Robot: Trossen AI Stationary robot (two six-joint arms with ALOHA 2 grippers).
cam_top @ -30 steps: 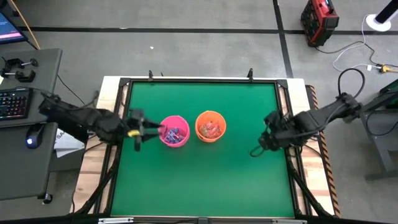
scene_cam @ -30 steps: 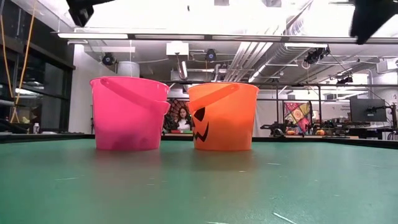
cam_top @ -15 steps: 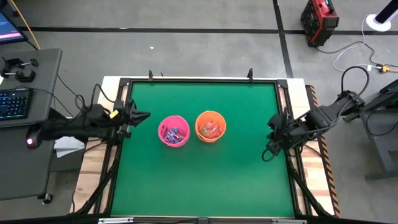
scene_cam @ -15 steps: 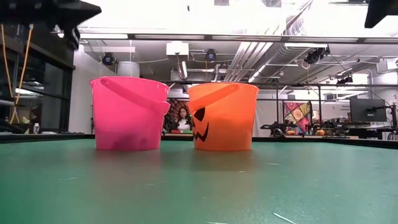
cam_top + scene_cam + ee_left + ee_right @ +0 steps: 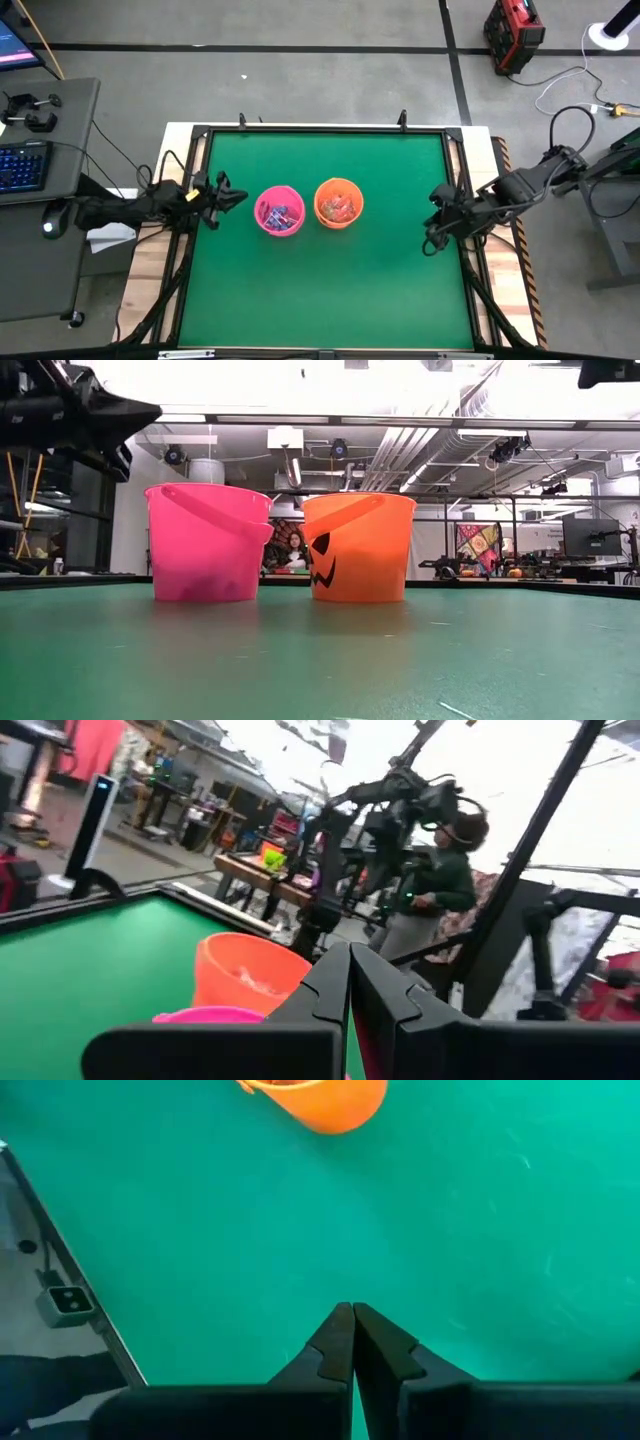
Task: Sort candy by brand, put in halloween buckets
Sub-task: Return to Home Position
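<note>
- Pink bucket (image 5: 205,545) and orange bucket (image 5: 360,550) stand side by side, mid-table, on the green table (image 5: 330,300).
- Blue lollipops (image 5: 281,213) lie in the pink bucket, red-and-clear wrapped pieces (image 5: 339,207) in the orange.
- Left gripper (image 5: 238,196) hovers near the pink bucket, fingers (image 5: 325,985) clenched, empty.
- Right gripper (image 5: 432,243) hangs at the table's right edge, likewise clenched on nothing.

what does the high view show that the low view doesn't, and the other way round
Only the high view: the candy inside the pink bucket and the orange bucket, and the left hand and right hand near opposite table edges. Only the low view: the dark face on the orange bucket, and a person in the room behind. Both: the two buckets upright side by side on the green table.
</note>
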